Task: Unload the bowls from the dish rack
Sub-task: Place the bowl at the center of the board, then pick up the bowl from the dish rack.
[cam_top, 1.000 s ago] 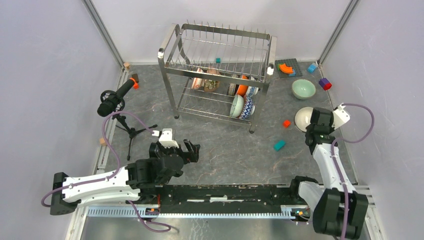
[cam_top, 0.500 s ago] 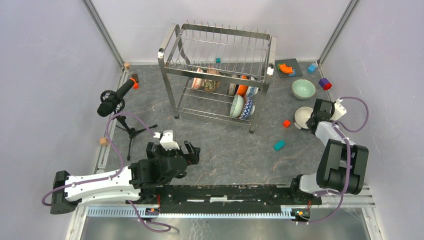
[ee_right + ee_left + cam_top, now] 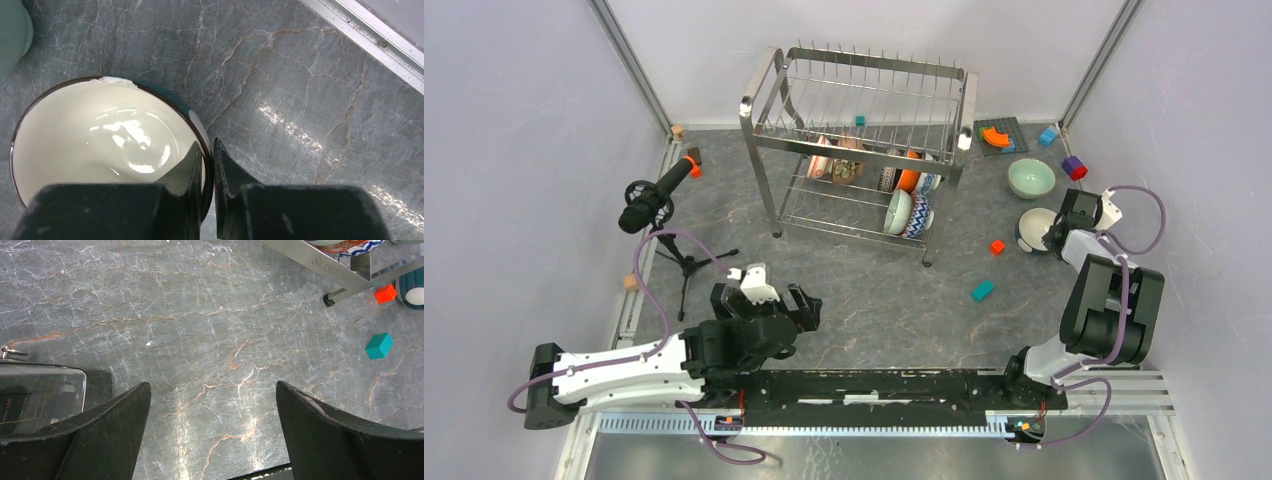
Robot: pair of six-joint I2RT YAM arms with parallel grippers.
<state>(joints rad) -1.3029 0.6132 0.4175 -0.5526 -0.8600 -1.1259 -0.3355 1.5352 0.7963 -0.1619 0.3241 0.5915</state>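
Top external: rack [image 3: 854, 150] is holding bowls [image 3: 898, 212] on its lower tier; right jaws are pinching a glossy cream bowl [image 3: 100, 135] by its rim; left jaws are gaping.

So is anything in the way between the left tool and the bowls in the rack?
No loose thing: only bare table lies between the left tool and the bowls, then the front rail of the dish rack.

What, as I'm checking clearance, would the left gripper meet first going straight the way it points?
Probably the bare marble tabletop: the open left gripper tilts down at it, nothing between. The teal block and dish rack sit off to the side; depth is unclear.
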